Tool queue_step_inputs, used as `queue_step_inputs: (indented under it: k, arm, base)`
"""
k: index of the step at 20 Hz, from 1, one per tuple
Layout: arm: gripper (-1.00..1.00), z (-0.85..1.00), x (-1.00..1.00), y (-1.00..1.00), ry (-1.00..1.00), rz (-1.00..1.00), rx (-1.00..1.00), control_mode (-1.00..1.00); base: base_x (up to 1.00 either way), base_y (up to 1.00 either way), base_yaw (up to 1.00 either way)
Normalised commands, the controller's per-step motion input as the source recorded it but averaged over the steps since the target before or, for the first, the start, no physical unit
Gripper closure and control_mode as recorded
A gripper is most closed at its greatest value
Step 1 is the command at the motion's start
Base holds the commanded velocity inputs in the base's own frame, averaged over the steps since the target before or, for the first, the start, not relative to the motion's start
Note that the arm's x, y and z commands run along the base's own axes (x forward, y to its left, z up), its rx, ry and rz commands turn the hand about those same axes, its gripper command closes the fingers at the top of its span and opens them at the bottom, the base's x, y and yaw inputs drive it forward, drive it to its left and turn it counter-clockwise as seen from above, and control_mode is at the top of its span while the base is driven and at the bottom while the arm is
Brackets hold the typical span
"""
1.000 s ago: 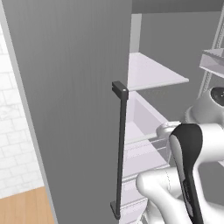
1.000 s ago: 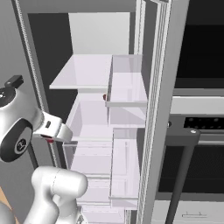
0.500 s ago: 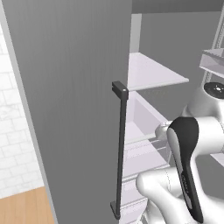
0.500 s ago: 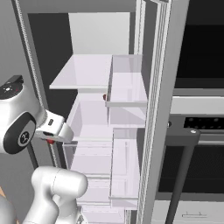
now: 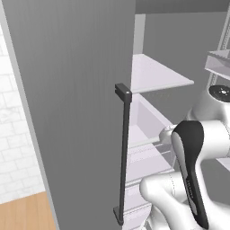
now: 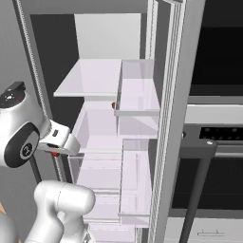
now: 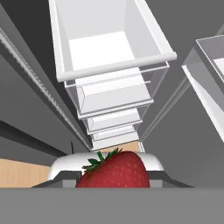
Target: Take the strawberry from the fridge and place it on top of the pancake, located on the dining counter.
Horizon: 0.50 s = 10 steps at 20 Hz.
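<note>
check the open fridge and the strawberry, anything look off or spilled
Nothing stands out. The fridge stands open, with its white shelves level and its clear drawers neatly stacked, no spill showing. The strawberry looks whole, green leaves on, sitting close at the gripper in the hand view.

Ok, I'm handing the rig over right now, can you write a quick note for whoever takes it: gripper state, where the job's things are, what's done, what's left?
Gripper: jaws shut on the strawberry, as the hand view shows.
Fridge: door open, arm at the opening in front of the clear drawers.
Done: strawberry picked up.
Left: clear the fridge, drive to the dining counter, set the strawberry on the pancake.
</note>
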Motion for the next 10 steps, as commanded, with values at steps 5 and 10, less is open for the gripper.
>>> queue_step_inputs:
  k: [5,10]
  arm:
    - [1.0,0.0,0.0,0.0,0.0,0.0,0.0,1.0]
    - [1.0,0.0,0.0,0.0,0.0,0.0,0.0,1.0]
  base:
    - [-0.28,0.0,0.0]
    - [-0.87,0.07,0.0]
